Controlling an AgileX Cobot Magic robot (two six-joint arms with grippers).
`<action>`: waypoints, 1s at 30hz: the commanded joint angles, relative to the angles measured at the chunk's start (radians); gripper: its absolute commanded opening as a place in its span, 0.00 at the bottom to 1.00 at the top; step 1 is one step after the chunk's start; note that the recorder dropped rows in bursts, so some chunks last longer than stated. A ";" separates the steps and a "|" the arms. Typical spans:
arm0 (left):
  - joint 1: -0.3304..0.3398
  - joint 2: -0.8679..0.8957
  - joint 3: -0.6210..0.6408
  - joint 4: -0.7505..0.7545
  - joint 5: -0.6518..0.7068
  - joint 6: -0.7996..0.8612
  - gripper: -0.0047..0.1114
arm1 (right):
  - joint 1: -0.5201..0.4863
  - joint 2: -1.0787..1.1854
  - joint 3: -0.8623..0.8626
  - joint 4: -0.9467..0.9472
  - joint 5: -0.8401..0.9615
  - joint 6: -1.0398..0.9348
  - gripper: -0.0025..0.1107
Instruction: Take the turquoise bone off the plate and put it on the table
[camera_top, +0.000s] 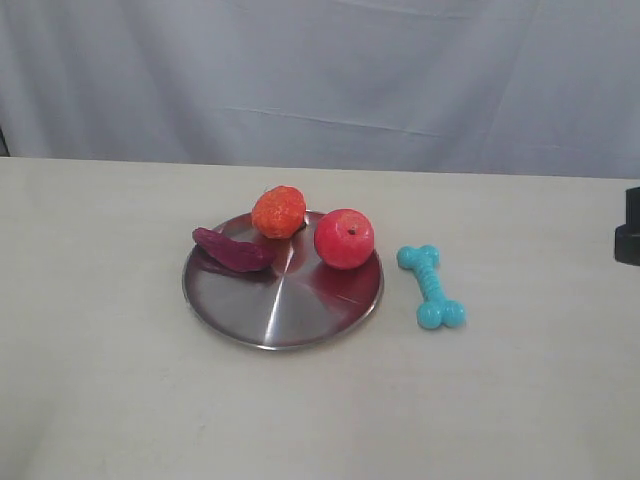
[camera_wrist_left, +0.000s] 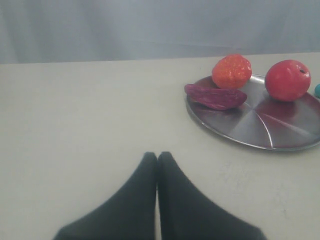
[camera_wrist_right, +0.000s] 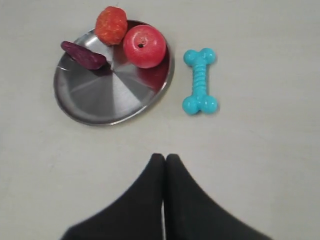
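Observation:
The turquoise bone (camera_top: 431, 286) (camera_wrist_right: 200, 81) lies flat on the cream table (camera_top: 100, 380), just right of the steel plate (camera_top: 290, 315) (camera_wrist_right: 100, 102) and apart from its rim. Only a sliver of the turquoise bone (camera_wrist_left: 317, 90) shows at the edge of the left wrist view, beyond the plate (camera_wrist_left: 260, 127). My left gripper (camera_wrist_left: 157, 156) is shut and empty over bare table, well short of the plate. My right gripper (camera_wrist_right: 165, 157) is shut and empty, above the table, away from bone and plate. A dark part of the right arm (camera_top: 628, 230) shows at the exterior view's right edge.
On the plate rest a red apple (camera_top: 344, 238) (camera_wrist_right: 144, 46) (camera_wrist_left: 287, 80), an orange knobbly fruit (camera_top: 278, 212) (camera_wrist_right: 111, 25) (camera_wrist_left: 231, 71) and a dark purple elongated piece (camera_top: 232, 250) (camera_wrist_right: 83, 55) (camera_wrist_left: 216, 96). A grey-white cloth backdrop (camera_top: 320, 80) hangs behind the table.

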 joint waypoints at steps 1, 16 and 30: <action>-0.003 -0.001 0.003 0.000 -0.001 -0.001 0.04 | -0.003 -0.054 0.004 0.042 -0.005 -0.014 0.02; -0.003 -0.001 0.003 0.000 -0.001 -0.001 0.04 | -0.006 -0.268 0.178 -0.022 -0.530 -0.092 0.02; -0.003 -0.001 0.003 0.000 -0.001 -0.001 0.04 | -0.212 -0.605 0.574 -0.033 -0.612 -0.214 0.02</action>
